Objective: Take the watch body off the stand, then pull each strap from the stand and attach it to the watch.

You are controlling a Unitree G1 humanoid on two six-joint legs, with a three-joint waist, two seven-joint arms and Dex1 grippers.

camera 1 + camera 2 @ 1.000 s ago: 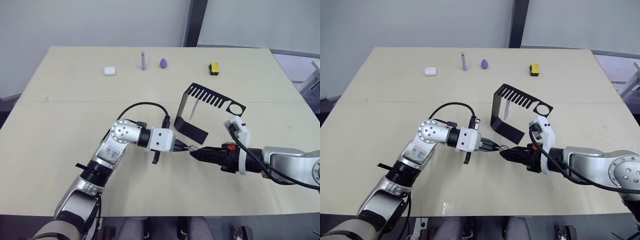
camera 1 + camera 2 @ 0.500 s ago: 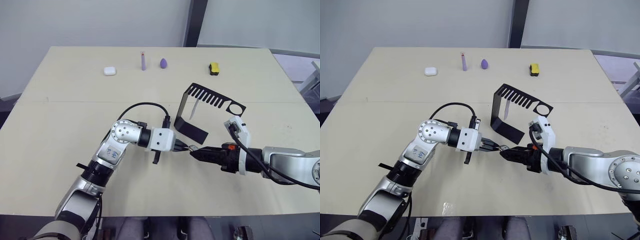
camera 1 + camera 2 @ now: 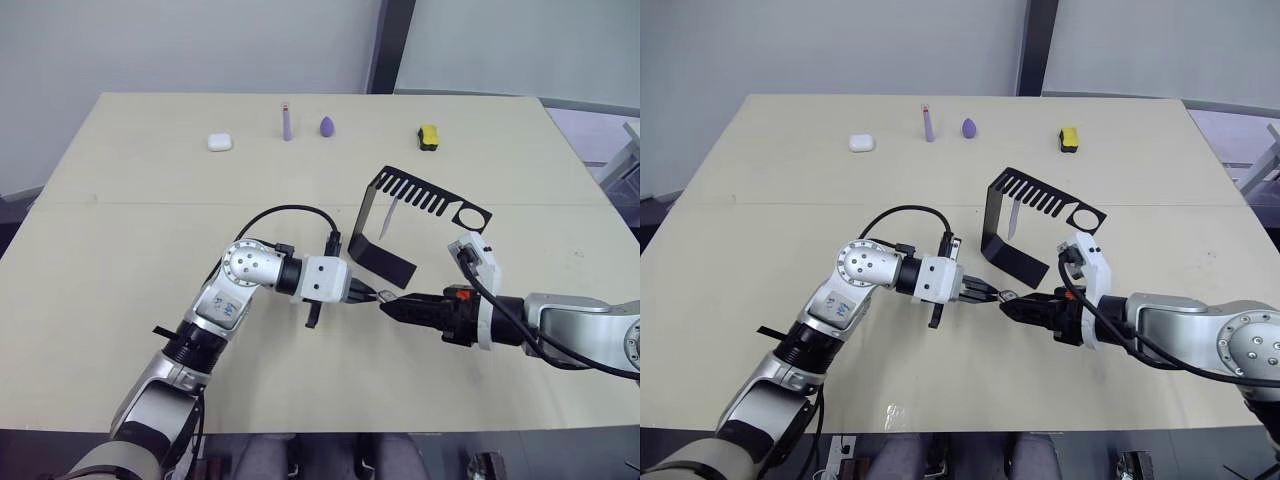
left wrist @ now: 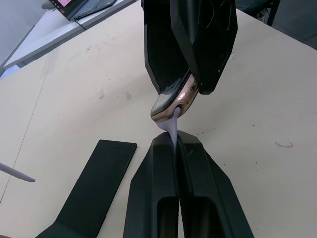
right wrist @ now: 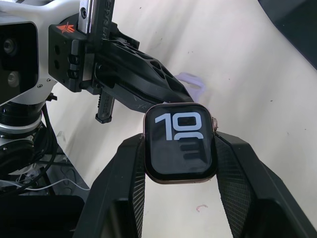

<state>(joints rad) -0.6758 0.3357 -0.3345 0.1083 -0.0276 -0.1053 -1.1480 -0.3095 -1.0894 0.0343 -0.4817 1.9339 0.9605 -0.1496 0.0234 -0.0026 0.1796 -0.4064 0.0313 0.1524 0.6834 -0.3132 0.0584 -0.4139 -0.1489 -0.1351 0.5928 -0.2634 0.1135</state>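
Watch body [image 5: 180, 148] sits clamped betw. right end effector [image 5: 179, 163] fingers, screen facing wrist cam. Left wrist view: left end effector [image 4: 176, 144] pinched on a pale strap [image 4: 172, 126], strap tip touching watch edge. Head view: both meet over table [image 3: 120, 250], just in front of stand [image 3: 385, 225]; 2nd strap [image 3: 386, 217] hangs from its comb.

The two head views look forward and down over the table [image 3: 120, 250] from above, sharing nearly the same scene. Each wrist view looks closely along its own fingers, and both share the watch body [image 5: 180, 143] held between the grippers.
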